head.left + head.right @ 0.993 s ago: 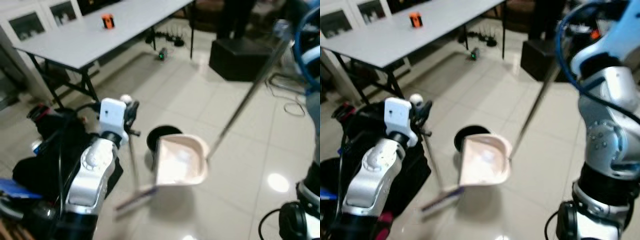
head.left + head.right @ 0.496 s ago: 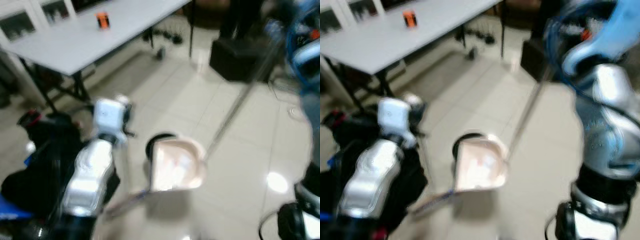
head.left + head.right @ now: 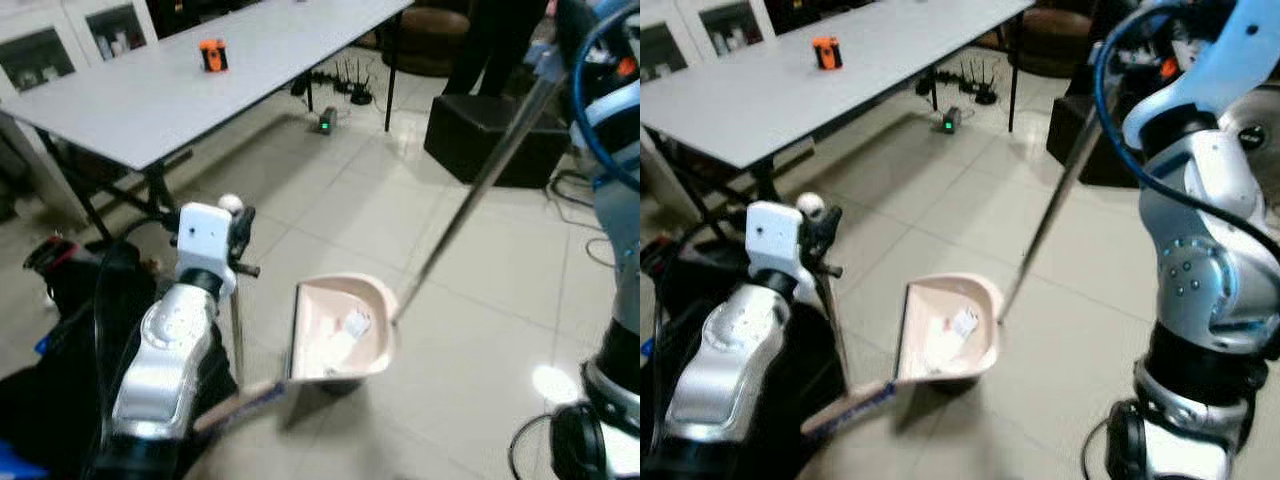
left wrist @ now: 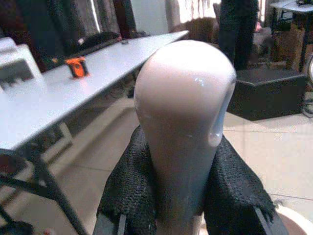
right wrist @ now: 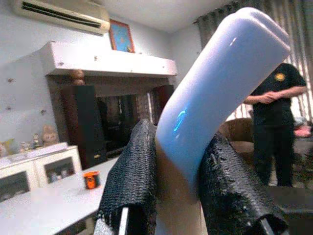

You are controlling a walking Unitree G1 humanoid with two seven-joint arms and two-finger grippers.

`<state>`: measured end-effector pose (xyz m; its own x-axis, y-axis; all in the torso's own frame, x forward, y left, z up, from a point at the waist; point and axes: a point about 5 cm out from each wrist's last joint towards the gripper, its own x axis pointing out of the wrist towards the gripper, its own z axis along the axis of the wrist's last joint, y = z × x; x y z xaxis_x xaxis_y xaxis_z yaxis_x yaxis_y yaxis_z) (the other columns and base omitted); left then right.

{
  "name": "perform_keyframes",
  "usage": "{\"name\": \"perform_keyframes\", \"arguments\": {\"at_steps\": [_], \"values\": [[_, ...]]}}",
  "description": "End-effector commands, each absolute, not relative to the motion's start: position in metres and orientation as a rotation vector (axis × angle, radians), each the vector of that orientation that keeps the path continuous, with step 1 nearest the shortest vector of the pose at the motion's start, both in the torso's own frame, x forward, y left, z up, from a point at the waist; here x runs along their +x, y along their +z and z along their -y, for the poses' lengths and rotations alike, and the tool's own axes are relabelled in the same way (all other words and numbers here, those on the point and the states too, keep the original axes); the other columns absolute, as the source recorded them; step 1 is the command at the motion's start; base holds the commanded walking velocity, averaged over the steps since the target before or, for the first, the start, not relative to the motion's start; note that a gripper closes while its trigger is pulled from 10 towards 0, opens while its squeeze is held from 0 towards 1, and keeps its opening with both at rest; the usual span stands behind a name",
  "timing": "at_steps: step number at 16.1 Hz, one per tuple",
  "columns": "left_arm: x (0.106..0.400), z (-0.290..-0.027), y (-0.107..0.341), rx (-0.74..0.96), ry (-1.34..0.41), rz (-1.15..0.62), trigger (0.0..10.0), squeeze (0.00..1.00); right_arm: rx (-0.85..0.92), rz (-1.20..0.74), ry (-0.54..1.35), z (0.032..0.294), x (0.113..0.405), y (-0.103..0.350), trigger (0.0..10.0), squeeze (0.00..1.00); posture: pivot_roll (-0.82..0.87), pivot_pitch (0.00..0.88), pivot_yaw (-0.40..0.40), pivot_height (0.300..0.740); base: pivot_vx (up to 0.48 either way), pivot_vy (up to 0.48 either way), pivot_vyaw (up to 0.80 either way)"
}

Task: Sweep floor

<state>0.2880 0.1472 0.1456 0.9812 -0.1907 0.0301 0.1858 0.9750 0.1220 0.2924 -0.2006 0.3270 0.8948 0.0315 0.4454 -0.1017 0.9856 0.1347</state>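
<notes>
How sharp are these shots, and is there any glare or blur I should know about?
Left eye view: mildly soft, a bright ceiling-light glare spot on the floor tiles, dustpan readable. Right eye view: similar softness, grey table evenly lit. Left wrist view: the close broom handle tip has a small highlight, background soft. Right wrist view: the pale blue handle shows a sheen; the room behind is dimmer.

Showing: one dustpan (image 3: pixel 343 330) holding two paper scraps (image 3: pixel 355 324), one broom (image 3: pixel 237 345), one bench (image 3: pixel 200 75), one orange object (image 3: pixel 211 54), one person (image 5: pixel 274 117).
</notes>
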Motion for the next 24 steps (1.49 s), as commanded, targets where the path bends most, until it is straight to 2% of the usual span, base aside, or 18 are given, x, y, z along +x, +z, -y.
{"name": "perform_keyframes", "arguments": {"at_steps": [1,5,10,13,17,24], "values": [[0.289,-0.147,0.155,0.121,-0.193,0.079,10.0,0.0,0.155,0.519,0.075,0.2,0.288,0.338,10.0,0.0,-0.06,0.0,0.037,0.74,0.0,0.0,0.0],[0.286,-0.149,0.151,0.145,-0.186,0.062,10.0,0.0,0.12,0.562,0.085,0.199,0.288,0.338,10.0,0.0,-0.04,0.0,0.035,0.74,0.0,0.0,0.0],[0.284,-0.152,0.15,0.153,-0.186,0.053,10.0,0.0,-0.079,0.655,0.155,0.179,0.294,0.336,10.0,0.0,-0.03,0.0,0.037,0.74,0.0,0.0,0.0],[0.284,-0.152,0.15,0.157,-0.187,0.053,10.0,0.0,-0.159,0.72,0.278,0.149,0.298,0.33,10.0,0.0,-0.03,0.0,0.036,0.74,0.0,0.0,0.0],[0.283,-0.152,0.151,0.158,-0.184,0.054,10.0,0.0,-0.376,0.761,0.469,0.107,0.295,0.303,10.0,0.0,-0.02,0.0,0.037,0.74,0.0,0.0,0.0],[0.283,-0.149,0.15,0.166,-0.196,0.052,10.0,0.0,-0.452,0.8,0.679,0.054,0.276,0.252,10.0,0.0,-0.01,0.0,0.035,0.74,0.0,0.0,0.0]]}}
